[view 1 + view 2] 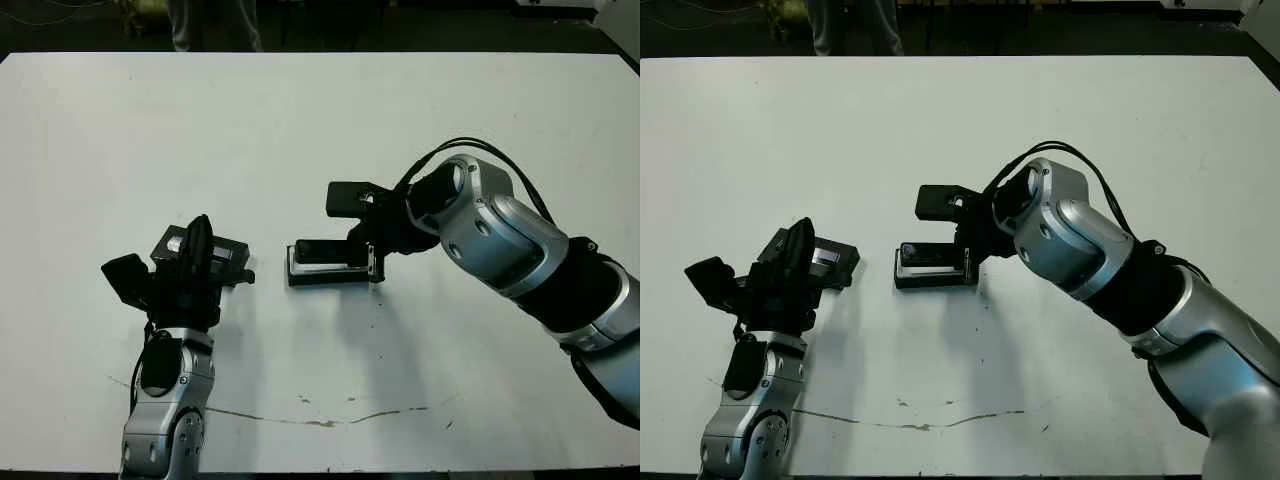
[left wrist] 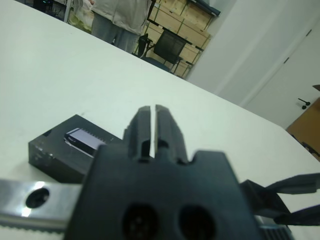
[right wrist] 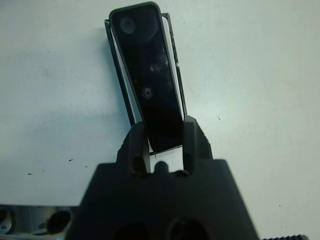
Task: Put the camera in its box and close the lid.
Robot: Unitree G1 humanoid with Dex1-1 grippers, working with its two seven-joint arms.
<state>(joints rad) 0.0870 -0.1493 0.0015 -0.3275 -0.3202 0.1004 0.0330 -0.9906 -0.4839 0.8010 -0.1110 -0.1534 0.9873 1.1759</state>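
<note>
The box (image 1: 298, 279), a shallow black tray with white lining, lies at the table's middle. The camera (image 3: 150, 75), a slim black bar, is held just above the box (image 3: 115, 65), a little askew to it, white lining showing along both its sides. My right gripper (image 3: 162, 142) reaches in from the right and is shut on the camera's near end, one finger on each side. The lid (image 1: 226, 256), flat and black with a greyish strip, lies left of the box. My left gripper (image 1: 200, 228) stands over the lid's near part, fingers (image 2: 167, 125) pressed together and holding nothing.
A person (image 1: 210, 22) stands beyond the table's far edge. A thin brown scratch (image 1: 300, 418) runs along the table near the front. An office chair (image 2: 169, 46) and shelves of cardboard boxes (image 2: 185, 27) show beyond the table.
</note>
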